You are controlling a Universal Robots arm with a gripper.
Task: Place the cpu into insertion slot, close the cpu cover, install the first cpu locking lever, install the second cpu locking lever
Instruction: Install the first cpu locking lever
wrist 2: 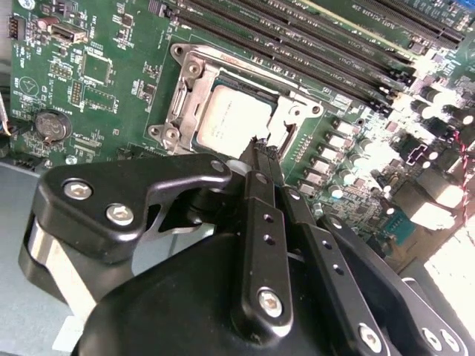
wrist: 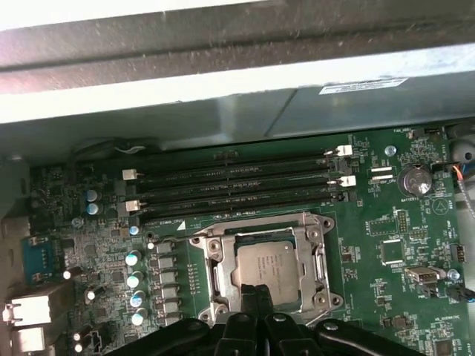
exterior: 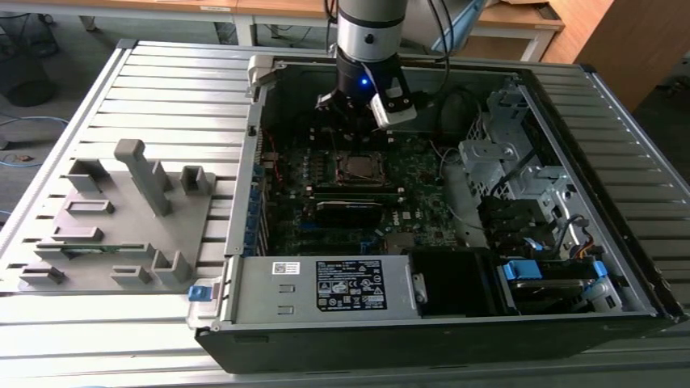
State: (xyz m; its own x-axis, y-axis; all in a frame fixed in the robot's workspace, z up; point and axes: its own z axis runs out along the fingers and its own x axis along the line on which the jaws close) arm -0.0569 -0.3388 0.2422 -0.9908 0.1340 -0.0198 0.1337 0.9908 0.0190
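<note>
On the exterior view's left a grey moulded fixture lies on the slatted worktop, just beside the open computer case, which I judge keeps it clear of the work. Inside the case the green circuit board lies flat, face up, so the arm can reach it from above. The cpu sits square in the insertion slot, near the board's middle and beside the long black memory slots. Its face is dull grey metal with faint print, flat and level. The cpu cover — a thin silvery frame — lies down around it, and the chip shows through the cut-out. The pincer has its fingers pressed together on nothing, tips just at the cover's edge — probably set there to push on something thin. Whether the levers are latched I cannot tell.
</note>
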